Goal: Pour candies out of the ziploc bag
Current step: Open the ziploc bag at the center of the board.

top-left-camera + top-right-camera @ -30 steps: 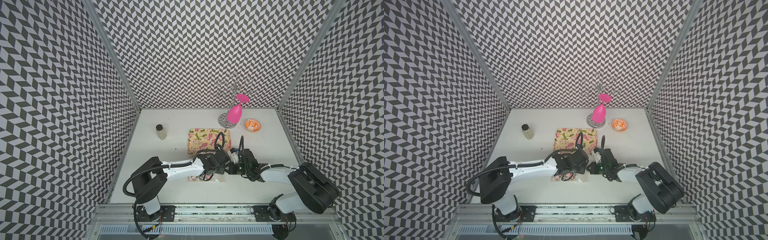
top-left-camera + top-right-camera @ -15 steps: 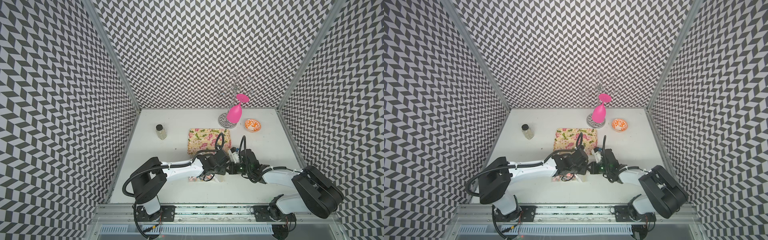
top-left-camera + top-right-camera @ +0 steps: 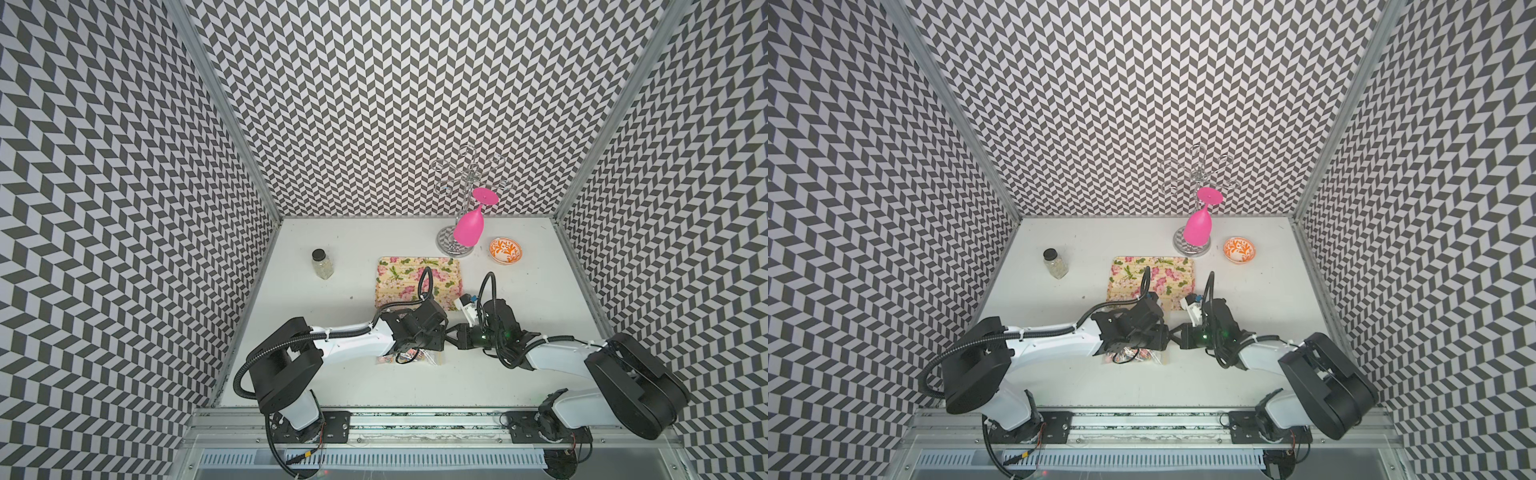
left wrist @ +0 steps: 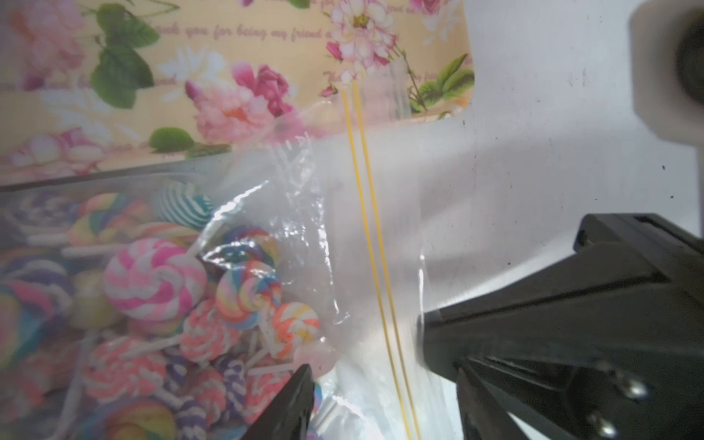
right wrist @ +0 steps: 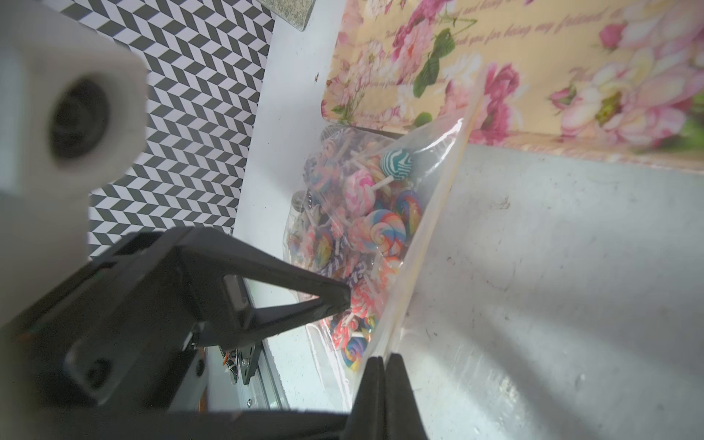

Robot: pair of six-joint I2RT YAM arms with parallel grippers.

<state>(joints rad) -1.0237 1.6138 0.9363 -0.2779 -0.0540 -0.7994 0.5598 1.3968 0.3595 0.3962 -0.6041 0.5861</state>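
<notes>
The clear ziploc bag (image 4: 324,228) lies on the white table just in front of the floral tray (image 3: 415,262). It is full of swirl lollipop candies (image 4: 152,282), which also show in the right wrist view (image 5: 377,228). In both top views only a strip of the bag (image 3: 411,357) (image 3: 1133,356) shows under the left wrist. My left gripper (image 4: 383,365) is open, its jaws standing either side of the yellow zip lines. My right gripper (image 5: 379,360) is shut on the bag's zip edge, and meets the left one nose to nose (image 3: 451,334).
A black-capped glass jar (image 3: 322,264) stands at the back left. A pink glass hangs upside down on a wire rack (image 3: 468,226) at the back right, beside a small orange-patterned bowl (image 3: 505,250). Patterned walls close three sides.
My left gripper has opened and let go of the bag's zip edge. The right gripper stays shut on the bag, and the right arm has shifted slightly.
</notes>
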